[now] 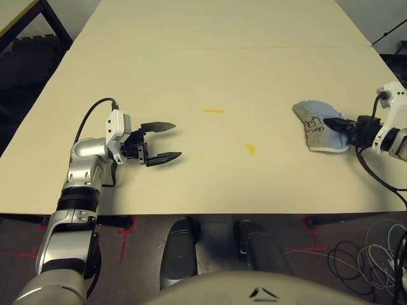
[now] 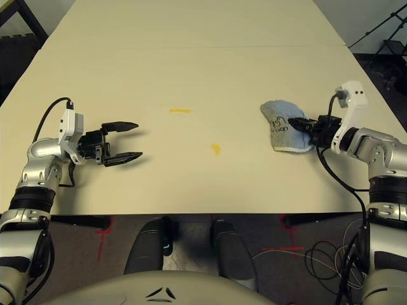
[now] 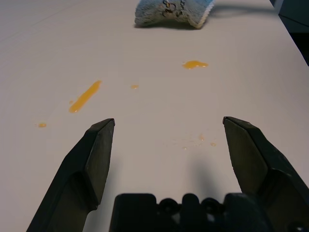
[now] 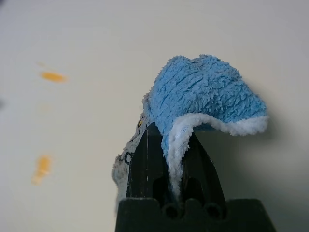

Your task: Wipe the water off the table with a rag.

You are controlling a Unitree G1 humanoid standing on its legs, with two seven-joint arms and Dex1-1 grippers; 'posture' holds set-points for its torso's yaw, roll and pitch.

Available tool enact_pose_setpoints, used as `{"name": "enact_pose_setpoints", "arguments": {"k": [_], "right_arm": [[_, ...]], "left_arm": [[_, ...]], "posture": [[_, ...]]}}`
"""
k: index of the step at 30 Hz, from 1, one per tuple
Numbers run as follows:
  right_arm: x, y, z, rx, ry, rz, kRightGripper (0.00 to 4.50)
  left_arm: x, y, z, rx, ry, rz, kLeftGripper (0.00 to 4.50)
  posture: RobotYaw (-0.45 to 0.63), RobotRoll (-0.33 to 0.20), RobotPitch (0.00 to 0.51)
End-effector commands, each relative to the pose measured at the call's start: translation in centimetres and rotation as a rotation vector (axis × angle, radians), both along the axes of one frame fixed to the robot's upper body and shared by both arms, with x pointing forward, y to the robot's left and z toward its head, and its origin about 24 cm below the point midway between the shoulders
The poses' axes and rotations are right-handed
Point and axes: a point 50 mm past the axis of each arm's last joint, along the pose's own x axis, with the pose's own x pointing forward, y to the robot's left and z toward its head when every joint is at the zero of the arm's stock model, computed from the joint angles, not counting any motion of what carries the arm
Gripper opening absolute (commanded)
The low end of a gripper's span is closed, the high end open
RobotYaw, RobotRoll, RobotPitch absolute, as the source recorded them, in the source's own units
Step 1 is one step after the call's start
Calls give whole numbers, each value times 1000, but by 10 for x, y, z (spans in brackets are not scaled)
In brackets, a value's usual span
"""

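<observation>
One fuzzy blue terry rag

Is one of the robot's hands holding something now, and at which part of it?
The right hand holds the rag, pinched at its white-edged side; the left hand is empty.

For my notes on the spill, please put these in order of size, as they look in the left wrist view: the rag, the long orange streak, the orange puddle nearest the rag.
1. Blue rag, cut off by the picture's edge
2. Long orange streak
3. Orange puddle; it lies farther away, so its real rank is unsure
</observation>
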Motion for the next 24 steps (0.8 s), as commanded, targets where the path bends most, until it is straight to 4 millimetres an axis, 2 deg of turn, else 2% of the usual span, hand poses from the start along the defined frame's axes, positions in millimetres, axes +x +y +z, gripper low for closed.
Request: {"name": "enact_pose_setpoints", "arguments": {"k": [1, 3, 6, 11, 18, 24], "right_arm": [[4, 23, 19, 69, -73, 98, 60], [4, 34, 17, 71, -63, 129, 60], [4, 50, 4, 42, -15, 181, 60], [4, 63, -22, -24, 78, 220, 60], [-3, 80, -48, -45, 170, 300, 59], [-7, 117, -58, 1, 188, 394, 59]], "left_arm": [[-2, 3, -1, 32, 3, -10, 4500], [-3, 5, -1, 36, 3, -7, 4500], [-4, 6, -1, 40, 3, -4, 4500], [-6, 7, 0, 42, 1, -2, 4500], [-8, 7, -1, 40, -1, 1, 4500], [-10, 6, -3, 40, 2, 1, 4500]], "posture": [[69, 0, 146], [69, 0, 146], [90, 0, 149], [96, 0, 151], [111, 0, 155], [115, 0, 157]]}}
